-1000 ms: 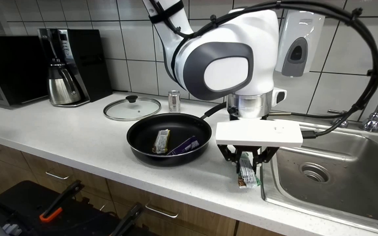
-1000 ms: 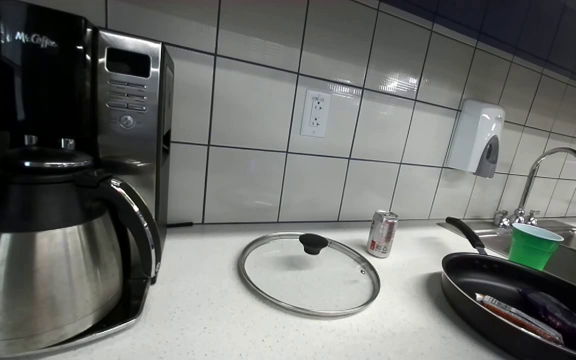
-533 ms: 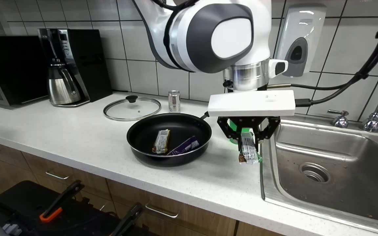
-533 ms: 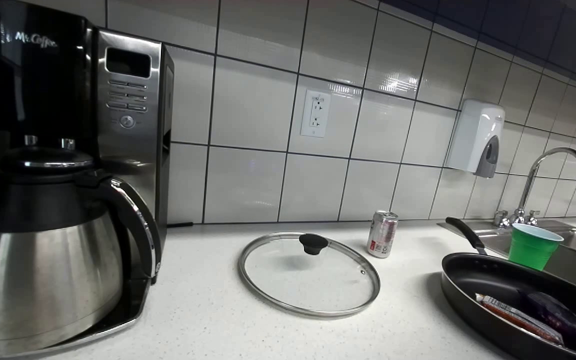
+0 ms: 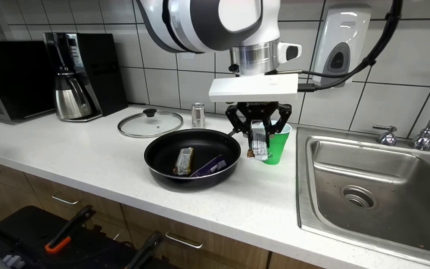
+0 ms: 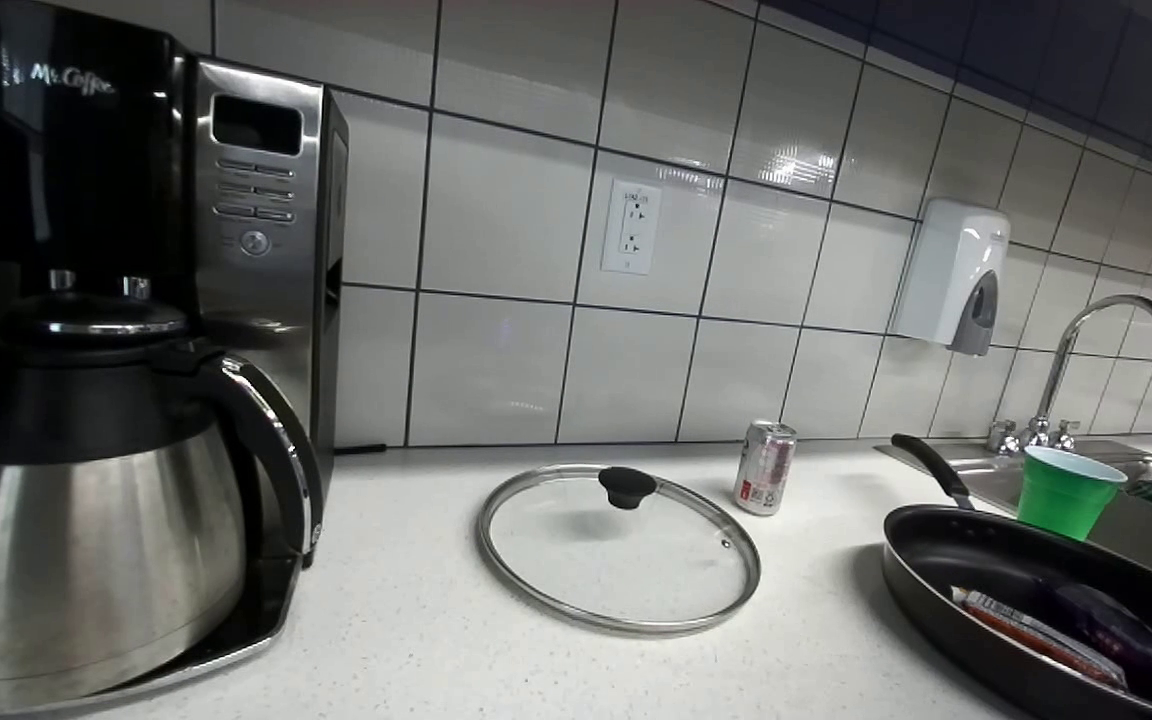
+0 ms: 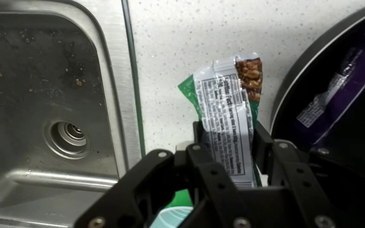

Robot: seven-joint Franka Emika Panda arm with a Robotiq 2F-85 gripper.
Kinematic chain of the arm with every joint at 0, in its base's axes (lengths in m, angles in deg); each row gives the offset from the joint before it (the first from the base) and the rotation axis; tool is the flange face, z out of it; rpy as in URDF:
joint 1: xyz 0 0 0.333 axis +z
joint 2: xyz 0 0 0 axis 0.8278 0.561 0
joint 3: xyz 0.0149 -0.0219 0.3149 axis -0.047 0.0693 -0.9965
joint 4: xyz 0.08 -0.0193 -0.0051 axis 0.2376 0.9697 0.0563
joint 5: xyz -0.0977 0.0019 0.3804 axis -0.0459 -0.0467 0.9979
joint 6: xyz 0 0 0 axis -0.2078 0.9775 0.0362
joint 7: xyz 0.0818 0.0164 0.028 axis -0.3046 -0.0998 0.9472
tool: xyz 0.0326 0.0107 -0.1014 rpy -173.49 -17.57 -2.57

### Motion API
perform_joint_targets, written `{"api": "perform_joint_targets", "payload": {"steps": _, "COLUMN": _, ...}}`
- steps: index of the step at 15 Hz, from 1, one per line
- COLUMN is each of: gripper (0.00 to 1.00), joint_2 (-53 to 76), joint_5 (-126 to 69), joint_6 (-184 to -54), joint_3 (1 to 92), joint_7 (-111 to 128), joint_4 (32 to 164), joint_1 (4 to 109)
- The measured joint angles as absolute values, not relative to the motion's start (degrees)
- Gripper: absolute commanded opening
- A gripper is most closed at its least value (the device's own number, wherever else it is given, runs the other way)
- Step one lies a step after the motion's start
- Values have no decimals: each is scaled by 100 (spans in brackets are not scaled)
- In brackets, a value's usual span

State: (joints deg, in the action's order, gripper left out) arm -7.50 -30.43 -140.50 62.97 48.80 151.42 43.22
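Moved up and away from the sink since the earlier frame: gripper, jaws partly closed on one wrapped bar, long axis running down between the fingers, lower end free, above counter beside black pan, green cup behind

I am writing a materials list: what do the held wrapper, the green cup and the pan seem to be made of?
Wrapper: likely thin plastic film, glossy; it creases and catches light.
Green cup: probably plastic, smooth; its wall looks thin and evenly coloured.
Pan: apparently metal with a smooth black coating; its edge gleams silver.
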Motion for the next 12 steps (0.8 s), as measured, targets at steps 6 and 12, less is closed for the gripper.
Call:
{"api": "perform_joint_targets", "payload": {"steps": 6, "gripper": 13, "joint_2": -906, "joint_5": -2834, "joint_6": -13803, "joint_3": 5868, "joint_7": 4709, "joint_4": 15173, "joint_1": 4513}}
{"api": "perform_joint_targets", "payload": {"steps": 12, "gripper": 13, "joint_2": -847, "joint_5": -2186, "joint_6": -13755, "joint_3": 5629, "joint_7": 4709, "joint_4": 15173, "joint_1": 4834}}
